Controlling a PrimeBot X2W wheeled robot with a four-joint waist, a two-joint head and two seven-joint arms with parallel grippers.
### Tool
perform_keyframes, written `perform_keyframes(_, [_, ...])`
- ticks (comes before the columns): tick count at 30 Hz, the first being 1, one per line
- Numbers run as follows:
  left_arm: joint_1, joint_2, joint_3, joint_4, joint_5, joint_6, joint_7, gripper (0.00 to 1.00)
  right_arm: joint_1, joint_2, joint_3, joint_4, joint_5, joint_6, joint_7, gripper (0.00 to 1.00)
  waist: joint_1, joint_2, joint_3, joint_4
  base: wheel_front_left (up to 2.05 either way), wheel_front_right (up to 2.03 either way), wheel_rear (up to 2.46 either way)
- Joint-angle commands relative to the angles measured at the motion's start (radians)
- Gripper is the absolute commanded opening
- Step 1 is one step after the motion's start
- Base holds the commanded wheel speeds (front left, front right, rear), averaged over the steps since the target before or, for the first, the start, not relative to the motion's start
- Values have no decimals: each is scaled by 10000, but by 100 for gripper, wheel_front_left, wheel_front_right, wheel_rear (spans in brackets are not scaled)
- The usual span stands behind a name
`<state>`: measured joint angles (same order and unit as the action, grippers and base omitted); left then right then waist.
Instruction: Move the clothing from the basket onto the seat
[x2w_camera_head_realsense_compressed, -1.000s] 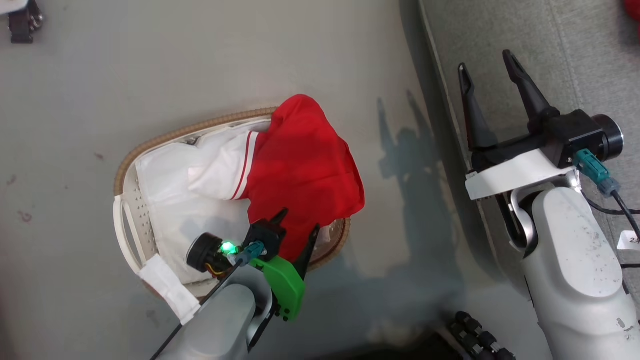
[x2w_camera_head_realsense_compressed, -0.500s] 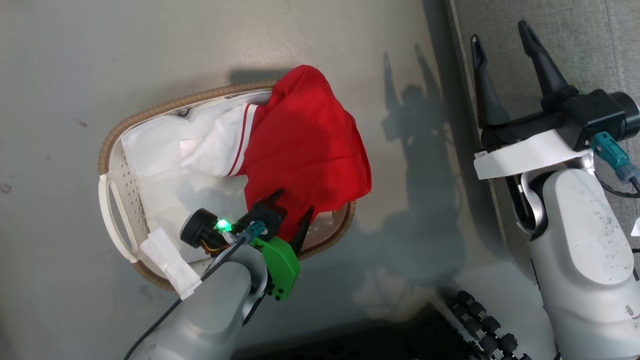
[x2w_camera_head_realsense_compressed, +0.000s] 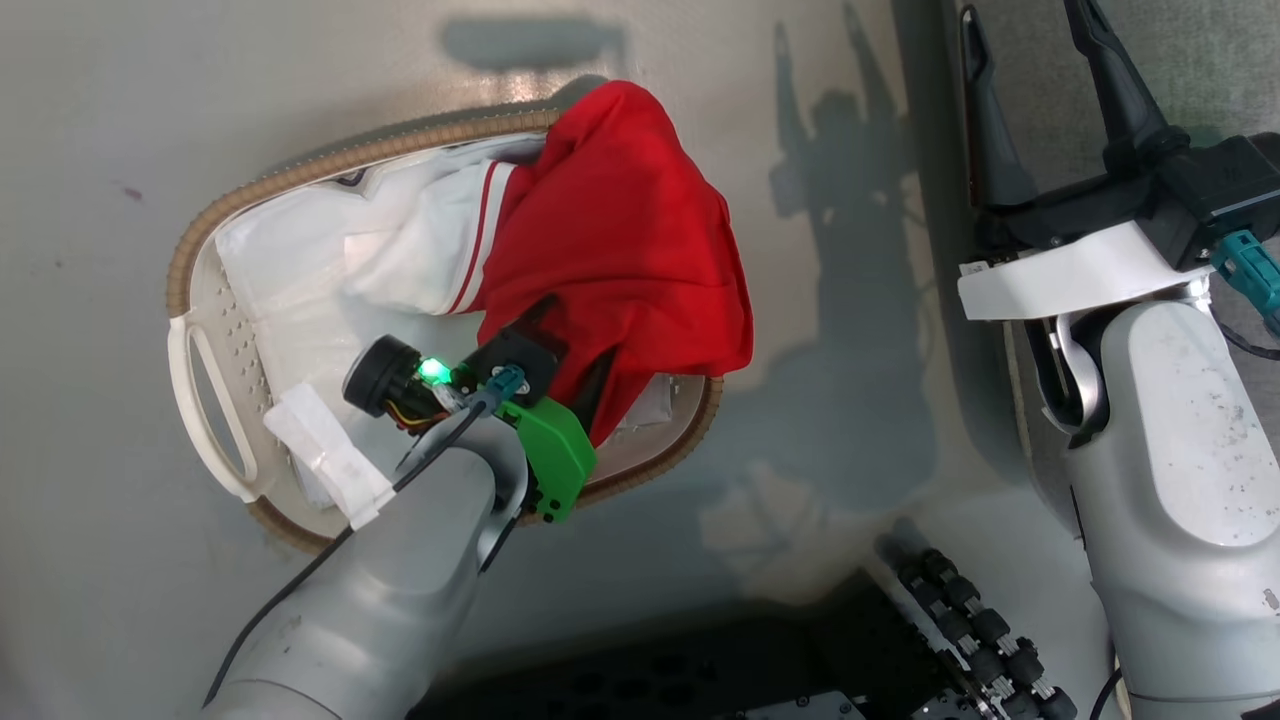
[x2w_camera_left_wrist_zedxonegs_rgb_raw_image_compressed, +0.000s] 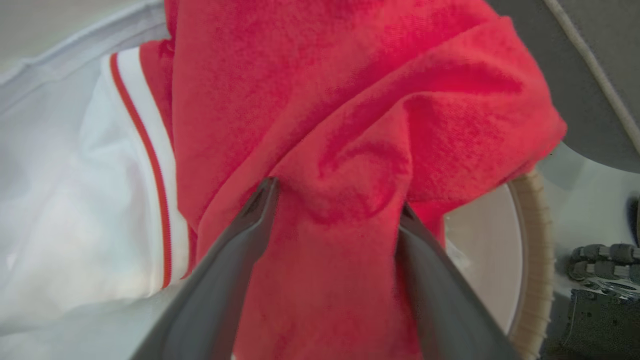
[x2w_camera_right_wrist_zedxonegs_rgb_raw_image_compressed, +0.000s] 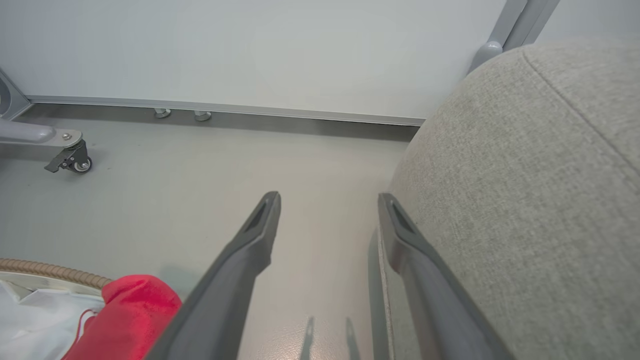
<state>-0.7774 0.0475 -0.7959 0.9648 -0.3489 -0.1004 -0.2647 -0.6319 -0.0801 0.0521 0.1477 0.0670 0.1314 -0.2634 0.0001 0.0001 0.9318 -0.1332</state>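
Note:
The red clothing (x2w_camera_head_realsense_compressed: 620, 220) lies heaped over the right half of the basket (x2w_camera_head_realsense_compressed: 300, 175), and its white panel with red trim (x2w_camera_head_realsense_compressed: 440, 250) spreads to the left. My left gripper (x2w_camera_head_realsense_compressed: 565, 345) is open and pushed down into the red fabric. In the left wrist view a raised fold of the clothing (x2w_camera_left_wrist_zedxonegs_rgb_raw_image_compressed: 350, 100) sits between the spread fingers of the left gripper (x2w_camera_left_wrist_zedxonegs_rgb_raw_image_compressed: 337, 197), beside the basket rim (x2w_camera_left_wrist_zedxonegs_rgb_raw_image_compressed: 535, 250). My right gripper (x2w_camera_head_realsense_compressed: 1025, 20) hangs open and empty over the edge of the grey seat (x2w_camera_head_realsense_compressed: 1210, 70). The right wrist view shows the right gripper (x2w_camera_right_wrist_zedxonegs_rgb_raw_image_compressed: 328, 200) beside the seat (x2w_camera_right_wrist_zedxonegs_rgb_raw_image_compressed: 525, 175).
A white liner (x2w_camera_head_realsense_compressed: 290, 260) fills the basket's left part. Grey floor surrounds the basket. My dark base with rollers (x2w_camera_head_realsense_compressed: 960, 620) is at the bottom. A pale wall and a wheeled frame foot (x2w_camera_right_wrist_zedxonegs_rgb_raw_image_compressed: 70, 160) stand beyond the floor in the right wrist view.
The head camera has shifted, so the whole picture moved. My left gripper has sunk from the garment's near edge deeper into the red fabric. Both grippers stay open.

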Motion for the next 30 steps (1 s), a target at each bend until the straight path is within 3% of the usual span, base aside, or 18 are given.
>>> perform_keyframes(1, [-247, 59, 12, 87, 70, 51, 6, 100, -101, -13, 26, -91, -84, -14, -19, 100, -1, -1, 138, -24, 0, 0, 0])
perform_keyframes(8, [-546, 62, 39, 462, -162, 76, 8, 100, -183, 27, 141, -275, -85, -14, -21, 100, -1, -1, 246, -85, 0, 0, 0])
perform_keyframes(9, [-556, 64, -4, 518, -185, 36, 6, 22, -191, 38, 158, -291, -73, -14, -21, 100, -1, -1, 230, -95, 0, 0, 0])
perform_keyframes(10, [-570, 59, -10, 545, -235, 15, 8, 0, -205, 48, 170, -297, -62, -14, -21, 100, -1, -1, 203, -100, 0, 0, 0])
perform_keyframes(20, [100, 58, 410, 368, -498, 92, 6, 0, -36, 181, 384, 26, 205, -14, -21, 100, -1, -1, -971, -171, 0, 0, 0])
perform_keyframes(30, [1452, 72, 1526, -445, 39, -4, 6, 0, 727, 262, 566, 685, 431, -14, -21, 100, -1, -1, -3156, 17, 0, 0, 0])
